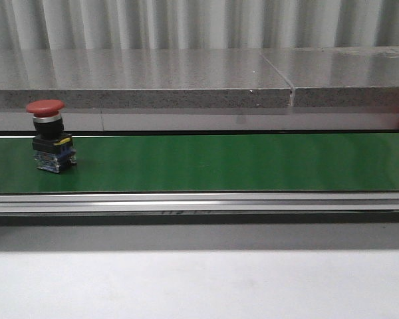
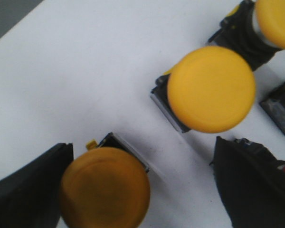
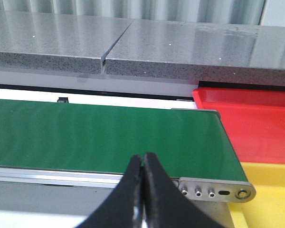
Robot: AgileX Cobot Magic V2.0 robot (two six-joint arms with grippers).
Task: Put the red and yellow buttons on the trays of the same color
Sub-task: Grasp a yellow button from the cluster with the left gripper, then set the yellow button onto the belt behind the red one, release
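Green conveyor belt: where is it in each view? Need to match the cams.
Front view: green conveyor belt spans the whole width at mid-height, with the red button standing on its left end.
Left wrist view: not in it; only yellow buttons on a white surface.
Right wrist view: belt runs from the left edge to its end roller, beside the red tray.
Shared landmark: the grey stone ledge behind the belt, with its seam.

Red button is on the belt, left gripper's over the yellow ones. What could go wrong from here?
1. The left gripper sits open around one yellow button, with a second yellow button close to one finger; closing or lifting may knock it.
2. The red button stands upright on the green belt, top-heavy; it may tip over.
3. The right gripper is shut near the belt end, so it must open before any pick.
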